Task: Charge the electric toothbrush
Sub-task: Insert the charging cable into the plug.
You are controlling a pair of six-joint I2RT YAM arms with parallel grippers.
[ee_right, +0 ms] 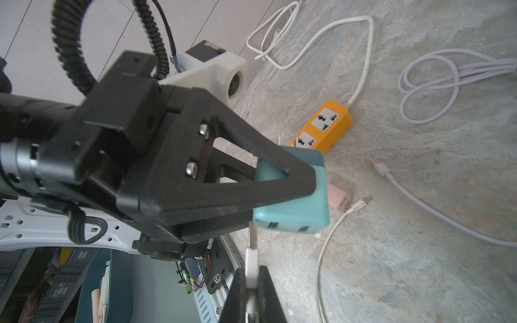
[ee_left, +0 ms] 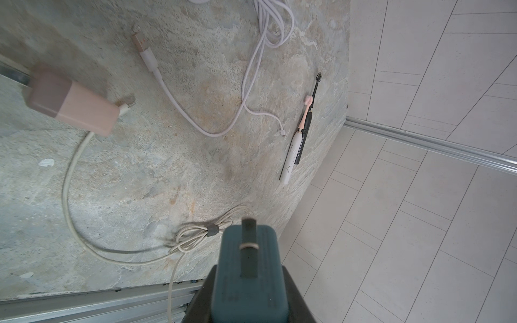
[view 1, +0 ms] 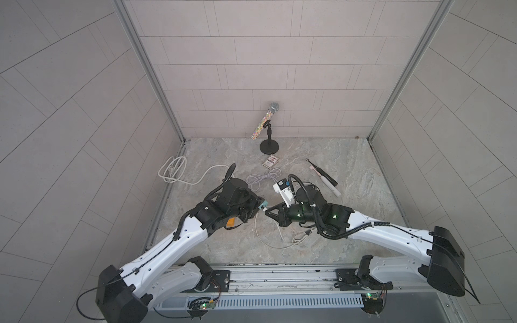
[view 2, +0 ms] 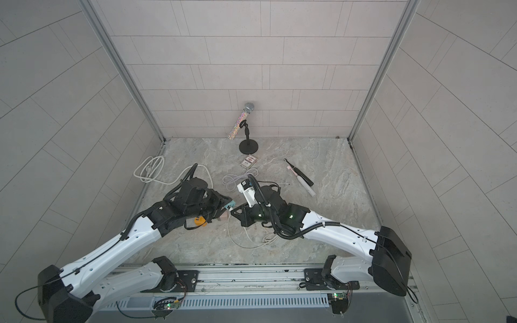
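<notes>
Cluttering the grey stone-patterned tabletop [view 1: 349,223] are a glittery microphone on a black round-footed stand [view 1: 269,131] at the back wall, a small card box [view 1: 271,162] in front of it, a coiled lilac cable [view 1: 261,179], a pink plug adapter [ee_right: 340,200] and an orange two-socket power strip [ee_right: 324,127], which is partly hidden under the left arm in both top views. The right arm's wrist sits between the claws and the white electric toothbrush with a pink brush head [view 1: 327,181]. That toothbrush lies flat on the right half of the table, close against a black toothbrush [view 1: 326,175]. Its long axis runs on a slant, head toward the back wall and base toward the right front. The left claw [view 1: 258,205] is partly spread and clamps a teal plug adapter [ee_right: 296,215] clear of the table. The right claw [ee_right: 251,282] is pinched tight on a white USB plug [ee_right: 251,251], whose metal tip meets the teal adapter's slotted face; whether it has entered a slot cannot be told.
</notes>
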